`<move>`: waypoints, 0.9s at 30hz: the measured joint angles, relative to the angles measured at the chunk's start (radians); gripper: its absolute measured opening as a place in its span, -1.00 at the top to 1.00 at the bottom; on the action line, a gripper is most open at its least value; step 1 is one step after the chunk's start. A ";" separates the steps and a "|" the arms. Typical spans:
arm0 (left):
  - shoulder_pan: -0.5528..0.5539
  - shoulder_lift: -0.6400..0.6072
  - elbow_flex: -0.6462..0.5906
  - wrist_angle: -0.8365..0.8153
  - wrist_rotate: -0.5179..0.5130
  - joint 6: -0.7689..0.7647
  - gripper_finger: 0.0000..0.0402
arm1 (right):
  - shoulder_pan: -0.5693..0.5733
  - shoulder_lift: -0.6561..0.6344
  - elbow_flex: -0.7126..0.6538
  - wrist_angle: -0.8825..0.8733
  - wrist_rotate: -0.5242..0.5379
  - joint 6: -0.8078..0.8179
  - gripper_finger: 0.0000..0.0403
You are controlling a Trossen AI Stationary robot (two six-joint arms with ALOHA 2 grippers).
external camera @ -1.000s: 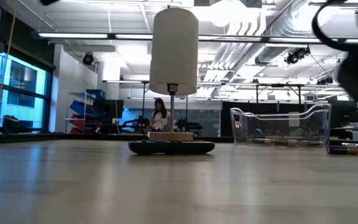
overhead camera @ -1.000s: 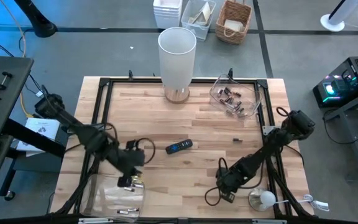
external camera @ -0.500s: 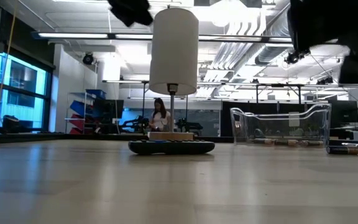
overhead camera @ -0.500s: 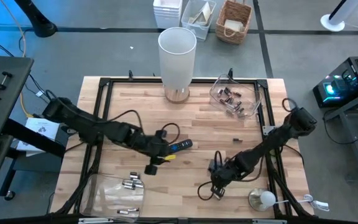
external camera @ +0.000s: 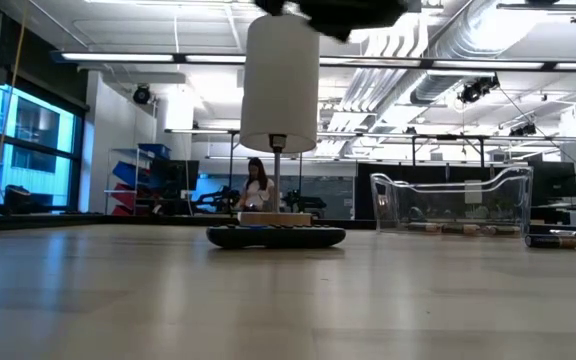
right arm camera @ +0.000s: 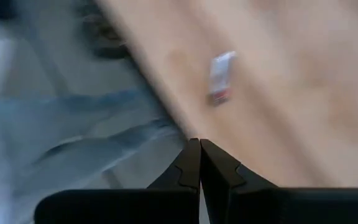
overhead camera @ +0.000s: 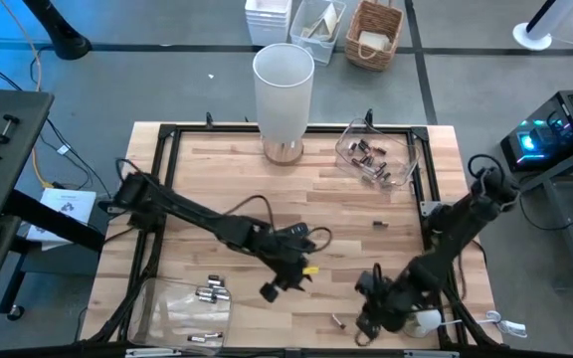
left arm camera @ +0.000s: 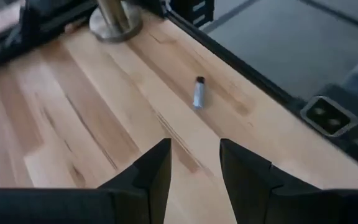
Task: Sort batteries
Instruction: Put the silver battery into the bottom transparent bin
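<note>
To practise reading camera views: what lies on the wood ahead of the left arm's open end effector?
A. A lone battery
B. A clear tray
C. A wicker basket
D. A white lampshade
A: the left wrist view shows a single small battery lying on the table beyond the open left end effector, which holds nothing.

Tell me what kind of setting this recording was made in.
Most likely a robotics lab or open workshop hall: the wooden table sits in a black metal frame, exposed ducts and strip lights run across the ceiling, and a person stands far back among equipment.
</note>
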 joint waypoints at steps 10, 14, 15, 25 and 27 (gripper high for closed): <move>-0.043 0.191 0.167 -0.055 -0.021 0.120 0.35 | 0.050 0.178 0.003 0.307 -0.038 0.028 1.00; -0.053 0.183 0.168 -0.129 -0.065 0.053 0.35 | 0.033 0.264 0.002 0.312 -0.042 0.010 1.00; -0.056 0.181 0.168 -0.146 -0.064 0.038 0.35 | 0.027 0.281 0.002 0.313 -0.042 -0.004 1.00; -0.063 0.187 0.168 -0.204 -0.063 -0.059 0.35 | -0.040 0.384 0.004 0.371 -0.113 -0.156 1.00; -0.063 0.187 0.168 -0.199 -0.064 -0.061 0.35 | -0.056 0.384 0.007 0.344 -0.126 -0.172 1.00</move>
